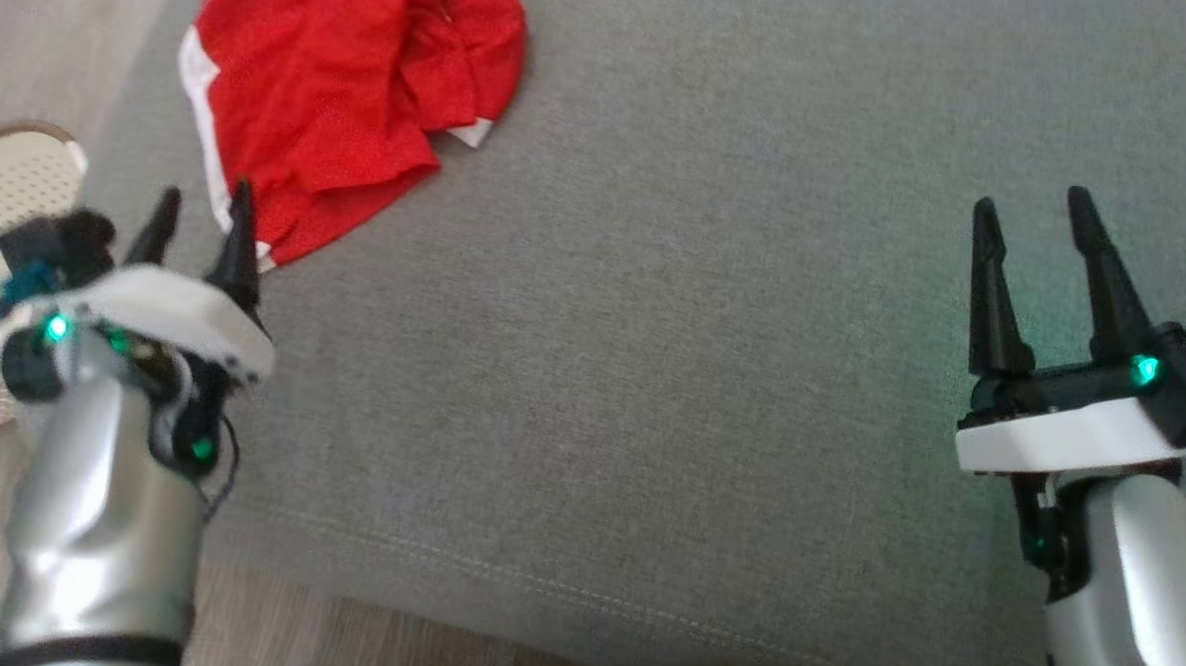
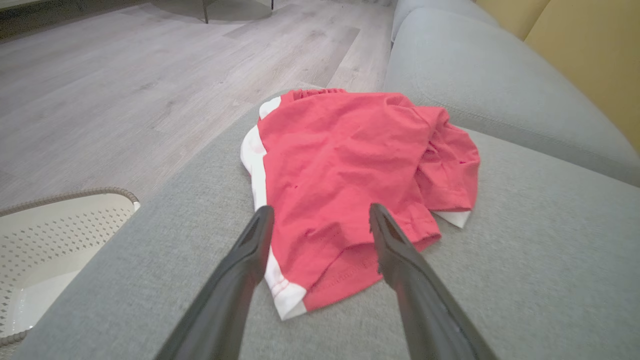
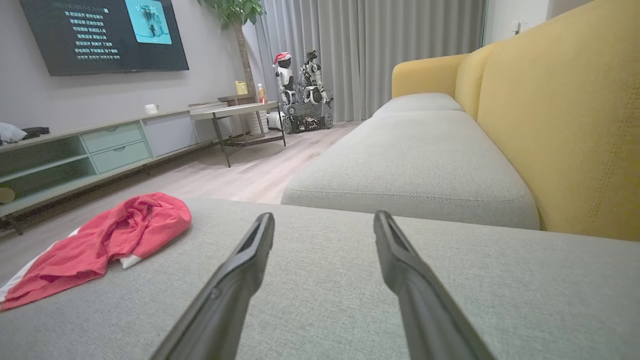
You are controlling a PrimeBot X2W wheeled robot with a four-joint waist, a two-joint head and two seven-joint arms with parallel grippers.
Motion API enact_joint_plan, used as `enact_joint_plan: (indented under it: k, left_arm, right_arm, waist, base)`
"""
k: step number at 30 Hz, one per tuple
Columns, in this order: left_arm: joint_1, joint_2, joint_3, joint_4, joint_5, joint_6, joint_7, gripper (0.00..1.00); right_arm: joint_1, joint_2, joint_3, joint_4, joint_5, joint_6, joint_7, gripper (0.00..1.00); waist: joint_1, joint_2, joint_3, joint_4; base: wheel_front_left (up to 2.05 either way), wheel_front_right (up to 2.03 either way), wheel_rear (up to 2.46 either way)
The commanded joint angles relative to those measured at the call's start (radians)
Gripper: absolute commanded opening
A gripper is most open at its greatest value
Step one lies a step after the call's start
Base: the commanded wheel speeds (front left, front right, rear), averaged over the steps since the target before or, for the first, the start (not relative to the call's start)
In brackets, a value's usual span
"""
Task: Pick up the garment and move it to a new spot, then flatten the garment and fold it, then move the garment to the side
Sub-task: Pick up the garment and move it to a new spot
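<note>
The garment point(image 1: 348, 102), red mesh shorts with white trim, lies crumpled on the grey sofa cushion point(image 1: 671, 376) near its far left corner. My left gripper point(image 1: 205, 211) hovers open just in front of the shorts' near hem, its fingertips framing that hem in the left wrist view, garment point(image 2: 350, 170), left gripper point(image 2: 320, 217). Nothing sits between its fingers. My right gripper point(image 1: 1033, 217) stands open over bare cushion far to the right, empty; in its wrist view, right gripper point(image 3: 324, 222), the garment point(image 3: 105, 240) lies off to the left.
A white perforated laundry basket point(image 1: 8, 207) stands on the wooden floor left of the cushion, also basket point(image 2: 55, 235). A yellow sofa back point(image 3: 565, 130) and further grey cushions point(image 3: 415, 160) run along the right. A TV cabinet point(image 3: 75, 155) and side table point(image 3: 240, 112) stand across the room.
</note>
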Motion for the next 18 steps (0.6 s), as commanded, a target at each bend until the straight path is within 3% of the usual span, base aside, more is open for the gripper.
enact_joint_plan:
  k: [1, 10, 15, 16, 17, 18]
  left_arm:
    - [-0.067, 0.054, 0.038, 0.011, 0.002, 0.012, 0.021, 1.0]
    - [-0.224, 0.1, 0.002, 0.204, 0.025, 0.016, 0.13, 1.0]
    - [-0.276, 0.11, -0.03, 0.316, 0.018, -0.004, 0.18, 1.0]
    - [-0.28, 0.107, -0.037, 0.327, 0.016, -0.008, 0.184, 0.44]
    - [-0.283, 0.105, -0.045, 0.335, 0.013, -0.012, 0.184, 0.0]
    - [-0.285, 0.103, -0.052, 0.341, 0.01, -0.015, 0.181, 0.0]
  right_arm:
    - [-0.031, -0.01, 0.017, -0.052, -0.008, -0.001, 0.008, 1.0]
    - [-0.045, -0.018, 0.015, -0.104, -0.012, -0.001, 0.037, 1.0]
    - [-0.053, -0.012, 0.011, -0.108, -0.012, -0.001, 0.038, 1.0]
    - [-0.054, -0.011, 0.01, -0.107, -0.012, -0.001, 0.037, 1.0]
    - [-0.055, -0.009, 0.01, -0.104, -0.011, -0.001, 0.036, 1.0]
    - [-0.055, -0.007, 0.009, -0.102, -0.011, -0.001, 0.034, 1.0]
  waist:
    - [-0.0002, 0.0, 0.038, -0.029]
    - [-0.0002, 0.0, 0.094, -0.059]
    - [-0.0002, 0.0, 0.104, -0.078]
    - [-0.0002, 0.0, 0.104, -0.08]
    - [-0.0002, 0.0, 0.102, -0.083]
    - [-0.0002, 0.0, 0.1, -0.085]
  base:
    - [0.0, 0.0, 0.0]
    - [0.0, 0.0, 0.0]
    - [0.0, 0.0, 0.0]
    - [0.0, 0.0, 0.0]
    - [0.0, 0.0, 0.0]
    - [0.0, 0.0, 0.0]
